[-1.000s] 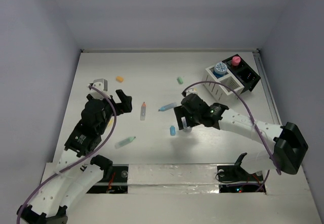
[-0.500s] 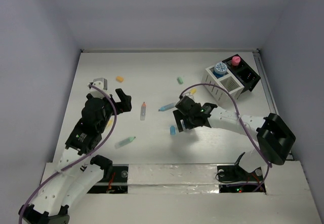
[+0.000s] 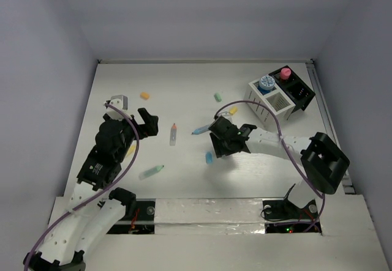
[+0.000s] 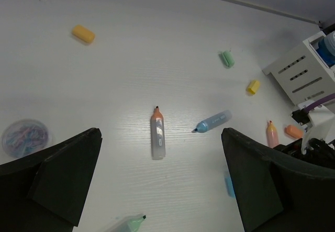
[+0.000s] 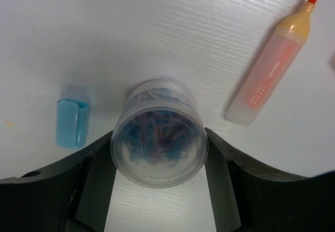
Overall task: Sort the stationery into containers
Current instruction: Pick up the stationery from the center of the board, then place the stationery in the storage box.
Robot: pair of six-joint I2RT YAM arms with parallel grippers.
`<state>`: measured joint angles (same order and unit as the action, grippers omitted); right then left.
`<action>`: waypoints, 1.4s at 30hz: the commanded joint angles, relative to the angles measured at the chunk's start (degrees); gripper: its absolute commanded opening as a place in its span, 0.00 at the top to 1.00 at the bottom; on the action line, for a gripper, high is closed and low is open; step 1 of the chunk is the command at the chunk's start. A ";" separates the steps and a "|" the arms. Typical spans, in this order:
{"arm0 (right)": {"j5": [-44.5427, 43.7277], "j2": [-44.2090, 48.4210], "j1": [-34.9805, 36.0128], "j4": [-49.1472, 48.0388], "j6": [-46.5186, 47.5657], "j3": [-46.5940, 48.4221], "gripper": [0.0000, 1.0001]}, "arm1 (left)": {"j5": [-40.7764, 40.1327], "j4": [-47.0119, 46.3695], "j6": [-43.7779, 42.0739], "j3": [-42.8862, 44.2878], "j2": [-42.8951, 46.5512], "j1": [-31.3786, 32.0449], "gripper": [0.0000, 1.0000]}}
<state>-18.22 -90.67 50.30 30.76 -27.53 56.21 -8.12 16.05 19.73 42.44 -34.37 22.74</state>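
Right wrist view is showing the clear round plastic jar of blue and pink paper clips (image 5: 158, 143) standing upright on the white table (image 5: 157, 22). My right gripper (image 5: 158, 156) is straddling it. My two black fingers (image 5: 97, 185) are pressing against its opposite sides, so I am gripping the jar while it is resting on the surface. A small light-blue cap piece (image 5: 72, 123) is lying flat just beside the jar, toward the near edge and not touching it. On the jar's other side a pale orange highlighter with a red tip (image 5: 269, 69) is lying slanted, near it but apart from it.

Seen from above, all this is sitting around the middle of the table. The square desk organizer, half white and slatted, half black (image 3: 274, 104), is standing near the far right corner, well apart from my right gripper. A blue-lidded jar (image 3: 266, 82) and a pink-topped jar (image 3: 285, 73) are standing in it.

My left gripper (image 4: 160, 132) is hanging over the left half of the table, fingers spread wide and holding nothing. Under it a clear marker with an orange cap (image 4: 157, 140) is lying beside a blue marker (image 4: 212, 122). A second clear jar of clips (image 4: 25, 136) is sitting toward the left edge. An orange capsule (image 4: 84, 33), a mint piece (image 4: 226, 58) and a yellow piece (image 4: 253, 87) are lying nearer the far edge.
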 commanded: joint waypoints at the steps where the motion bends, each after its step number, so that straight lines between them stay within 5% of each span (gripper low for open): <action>1: -4.45 3.04 0.06 -0.71 0.19 3.99 0.60 | 1.35 -2.52 -0.83 0.02 0.71 -0.42 0.01; 4: -7.70 7.43 -2.66 2.10 2.82 8.12 0.62 | 2.40 -2.78 -0.92 0.02 0.80 -0.95 0.01; 11: -5.25 16.66 -21.45 1.31 10.30 14.54 0.63 | 5.13 -3.22 -1.36 -0.25 1.67 -1.47 0.01; 19: 1.25 11.67 -44.64 0.70 14.43 20.52 0.64 | 7.07 -3.66 -1.62 -0.42 3.78 -1.47 0.01; 23: 2.84 7.19 -50.55 1.57 14.70 23.85 0.64 | 6.19 -3.31 -1.62 -0.25 4.31 0.45 0.01; 42: 17.77 8.14 -52.06 0.36 13.82 19.91 0.65 | 4.52 -3.05 -1.62 0.02 4.75 3.80 0.01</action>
<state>-4.34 -83.44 -1.85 34.26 -14.11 76.07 -3.25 15.27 18.48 42.44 -29.76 26.28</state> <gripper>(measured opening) 0.669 0.990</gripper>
